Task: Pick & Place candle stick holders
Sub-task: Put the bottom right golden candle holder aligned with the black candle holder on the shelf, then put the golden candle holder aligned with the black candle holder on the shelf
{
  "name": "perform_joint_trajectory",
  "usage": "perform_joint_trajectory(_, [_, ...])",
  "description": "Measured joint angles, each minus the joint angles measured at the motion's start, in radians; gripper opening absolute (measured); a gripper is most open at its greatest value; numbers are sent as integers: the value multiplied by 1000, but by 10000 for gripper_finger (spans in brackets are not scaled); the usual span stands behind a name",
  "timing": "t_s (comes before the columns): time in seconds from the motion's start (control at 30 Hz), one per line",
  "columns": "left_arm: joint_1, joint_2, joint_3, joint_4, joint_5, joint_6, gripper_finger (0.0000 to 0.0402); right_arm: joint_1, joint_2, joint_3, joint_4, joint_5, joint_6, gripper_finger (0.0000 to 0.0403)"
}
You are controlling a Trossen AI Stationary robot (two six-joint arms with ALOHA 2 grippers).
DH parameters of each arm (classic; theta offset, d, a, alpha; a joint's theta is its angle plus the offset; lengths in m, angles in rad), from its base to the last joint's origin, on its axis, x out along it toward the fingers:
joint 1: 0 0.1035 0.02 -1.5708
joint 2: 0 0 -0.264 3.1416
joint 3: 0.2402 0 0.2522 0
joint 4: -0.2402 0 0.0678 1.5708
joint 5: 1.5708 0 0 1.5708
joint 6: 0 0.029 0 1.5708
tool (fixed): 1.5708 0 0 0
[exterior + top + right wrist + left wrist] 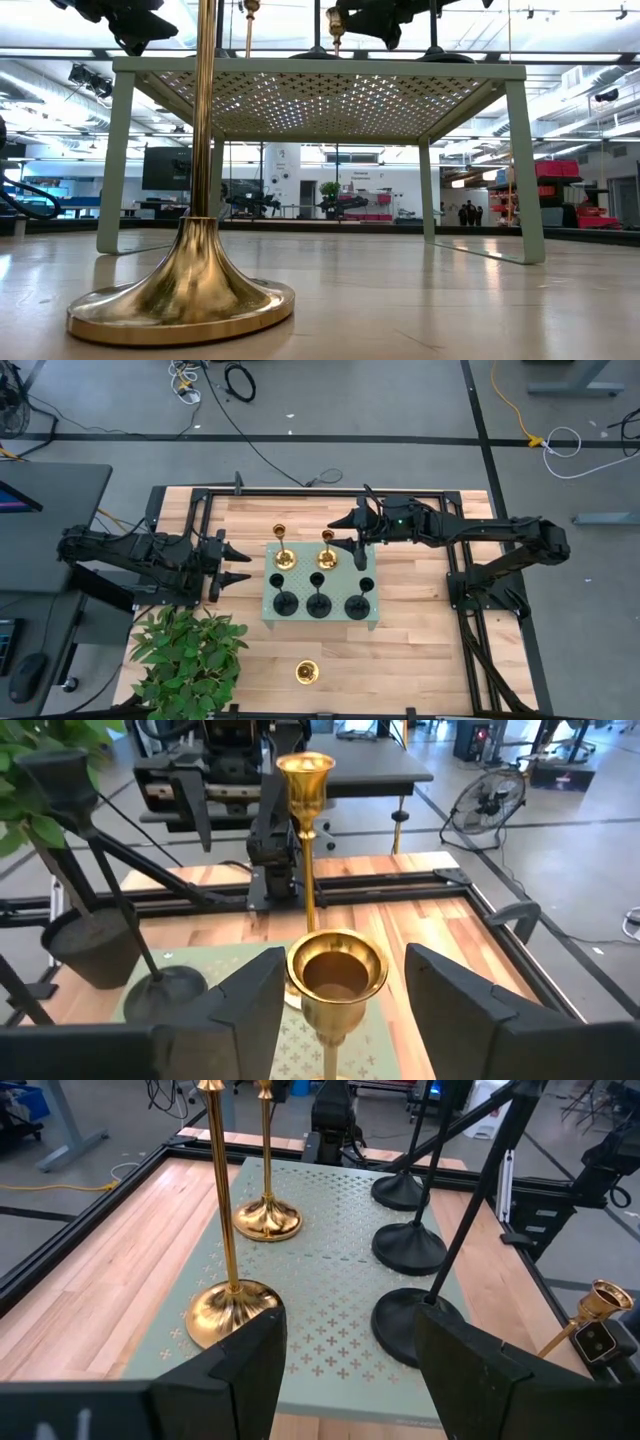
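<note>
**Right hand open at gold holder on tray**

Right hand (352,530) sits w/ fingers spread apart, gripping nothing, just beside a gold holder (327,553) at the pale green tray's (300,584) back row. Second gold holder (283,552) stands beside it; three black holders (318,603) fill the front row. Third gold holder (307,673) stands alone on the desk (420,650), near front edge. Left hand (236,563) waits open, empty, just left of tray; plant (185,657) nearby.
</note>
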Motion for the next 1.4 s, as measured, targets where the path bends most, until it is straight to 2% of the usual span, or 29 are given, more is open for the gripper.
perform_joint_trajectory(0.5, [0, 0, 1, -1, 0, 1, 218, 1, -111, 0, -39, 9, -13, 208])
perform_joint_trajectory(0.63, [0, 0, 1, -1, 0, 0, 218, 1, -181, 0, -135, 9, -35, 208])
perform_joint_trajectory(0.93, [0, 0, 1, -1, 0, 0, 218, 16, -356, 0, -514, -3, -30, 208])
perform_joint_trajectory(1.07, [0, 0, 1, -1, 0, -2, 218, 83, -408, 0, -592, -52, 6, 208])
perform_joint_trajectory(1.2, [0, 0, 1, -1, 0, -2, 218, 207, -421, 0, -614, -125, 86, 208])
perform_joint_trajectory(1.33, [0, 0, 1, -1, 0, -2, 218, 362, -407, -9, -621, -118, 153, 208])
perform_joint_trajectory(1.4, [0, 0, 1, -1, 0, -2, 218, 437, -398, -24, -623, -73, 181, 208])
